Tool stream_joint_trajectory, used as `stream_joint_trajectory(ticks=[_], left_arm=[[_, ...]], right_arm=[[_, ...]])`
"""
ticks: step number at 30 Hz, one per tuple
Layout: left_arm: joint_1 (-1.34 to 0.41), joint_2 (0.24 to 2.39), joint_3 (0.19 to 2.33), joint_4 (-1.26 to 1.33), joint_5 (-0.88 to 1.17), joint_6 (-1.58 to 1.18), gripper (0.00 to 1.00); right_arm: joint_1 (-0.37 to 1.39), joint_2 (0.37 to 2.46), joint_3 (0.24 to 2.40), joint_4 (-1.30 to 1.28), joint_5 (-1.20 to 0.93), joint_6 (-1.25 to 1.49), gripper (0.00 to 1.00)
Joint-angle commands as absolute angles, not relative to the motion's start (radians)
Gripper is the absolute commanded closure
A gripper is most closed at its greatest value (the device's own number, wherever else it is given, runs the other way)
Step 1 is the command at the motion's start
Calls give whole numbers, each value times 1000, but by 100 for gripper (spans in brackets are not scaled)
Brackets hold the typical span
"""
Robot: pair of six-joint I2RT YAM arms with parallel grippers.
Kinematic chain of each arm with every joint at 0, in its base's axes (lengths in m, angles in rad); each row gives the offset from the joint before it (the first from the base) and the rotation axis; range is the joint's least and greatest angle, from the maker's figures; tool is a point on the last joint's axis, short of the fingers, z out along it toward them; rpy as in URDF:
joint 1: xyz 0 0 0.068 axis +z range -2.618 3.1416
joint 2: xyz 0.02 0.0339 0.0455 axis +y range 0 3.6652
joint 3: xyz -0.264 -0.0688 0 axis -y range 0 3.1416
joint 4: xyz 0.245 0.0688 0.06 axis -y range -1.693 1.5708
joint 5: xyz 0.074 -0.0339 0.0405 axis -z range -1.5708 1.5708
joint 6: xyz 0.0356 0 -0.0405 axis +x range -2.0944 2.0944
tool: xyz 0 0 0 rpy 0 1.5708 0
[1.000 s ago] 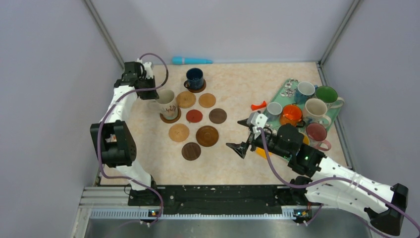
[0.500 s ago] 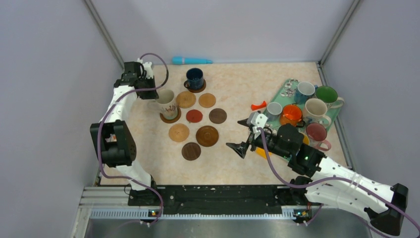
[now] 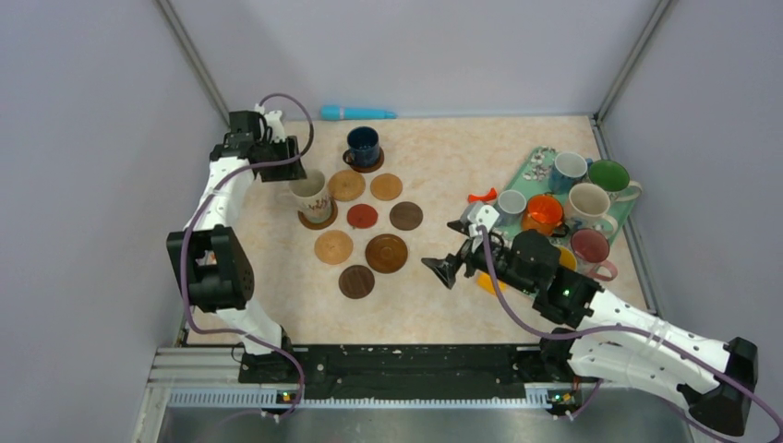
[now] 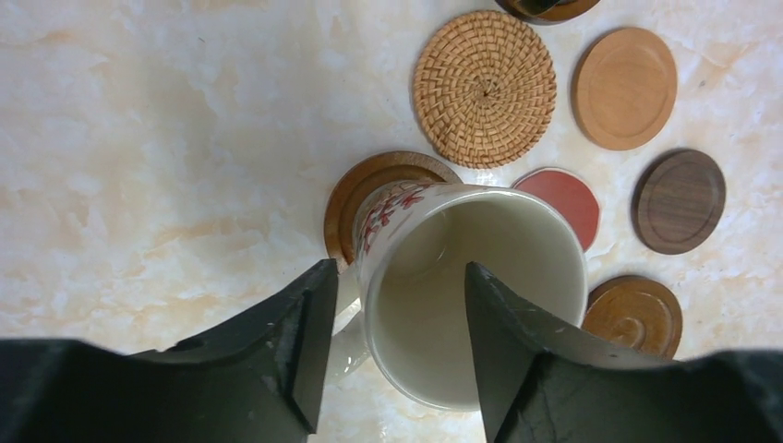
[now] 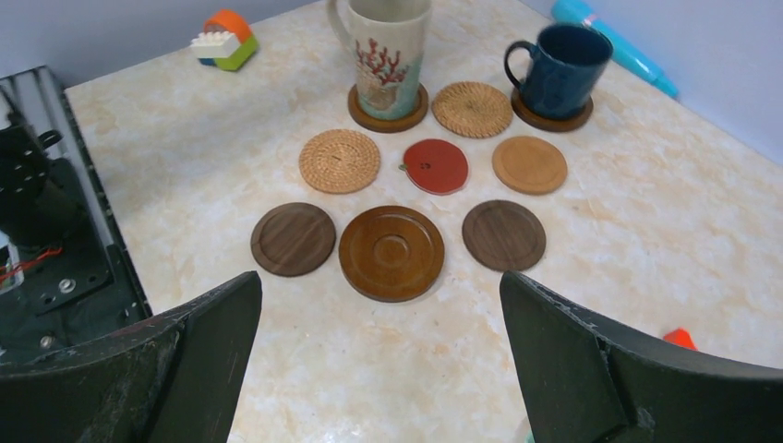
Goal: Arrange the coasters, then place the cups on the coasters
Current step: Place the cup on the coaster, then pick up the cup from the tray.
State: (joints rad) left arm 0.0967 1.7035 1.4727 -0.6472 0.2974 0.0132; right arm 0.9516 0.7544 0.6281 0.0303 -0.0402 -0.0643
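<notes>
Top external view puts the left gripper [image 3: 291, 177] far out on the left side, its jaws parted and clamping nothing. In the left wrist view one finger [image 4: 277, 351] lies outside the tall cream mug [image 4: 480, 268] by its handle [image 4: 343, 343] and the other lies over the mug's mouth, each clear of the rim between them. That mug stands on a dark wooden coaster [image 4: 369, 185] at the left end of the group, with a broad stretch of table [image 3: 443, 157] between it and the wall; the right wrist view shows a small building-brick block [image 5: 222, 39] on that side. The dark blue mug [image 3: 363, 141] sits on a brown coaster [image 3: 366, 166] near the back edge, just short of a light blue pen-shaped thing [image 3: 358, 113] along the back wall [image 3: 415, 55]. Bare are a woven coaster [image 3: 347, 185] just beside the cream mug, a pale wooden coaster [image 3: 386, 186], a red coaster [image 3: 362, 216], a walnut coaster [image 3: 405, 215], a second woven coaster [image 3: 333, 246], the large ridged coaster [image 3: 386, 253] and a second walnut coaster [image 3: 356, 281] nearest the bases. Open table runs between this group and the teal tray [image 3: 534, 177] at the right edge; the right gripper [image 3: 451, 247] hovers over that strip, jaws spread wide and empty. The other cups [image 3: 588, 201] crowd the tray, with a small orange block [image 3: 480, 196] just beside it. The cream mug is upright, mouth up, long axis vertical, handle toward the left gripper. The blue mug is upright too, handle turned toward the cream mug's side.
</notes>
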Motion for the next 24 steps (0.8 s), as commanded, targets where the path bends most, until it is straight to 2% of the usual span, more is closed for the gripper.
stream_joint_trajectory(ticks=[1, 4, 5, 6, 11, 17, 21, 24], left_arm=[[100, 1613, 1535, -656, 332, -41, 35], [98, 1583, 1537, -651, 371, -61, 15], [97, 1572, 1537, -648, 387, -67, 3], [96, 1562, 1536, -642, 402, -74, 2], [75, 1504, 1532, -635, 465, -108, 1], [-12, 1382, 1478, -620, 457, -131, 1], [-121, 1269, 1394, -577, 472, -159, 1], [-200, 1186, 1327, -569, 442, -151, 1]], right_arm=[[949, 792, 668, 30, 125, 74, 1], [948, 802, 669, 26, 229, 155, 1], [948, 807, 673, 15, 261, 170, 1], [948, 812, 684, 5, 292, 181, 1], [947, 867, 775, -136, 452, 252, 1], [948, 905, 822, -198, 456, 208, 2], [931, 912, 830, -235, 526, 145, 7], [852, 923, 854, -276, 508, 130, 15]])
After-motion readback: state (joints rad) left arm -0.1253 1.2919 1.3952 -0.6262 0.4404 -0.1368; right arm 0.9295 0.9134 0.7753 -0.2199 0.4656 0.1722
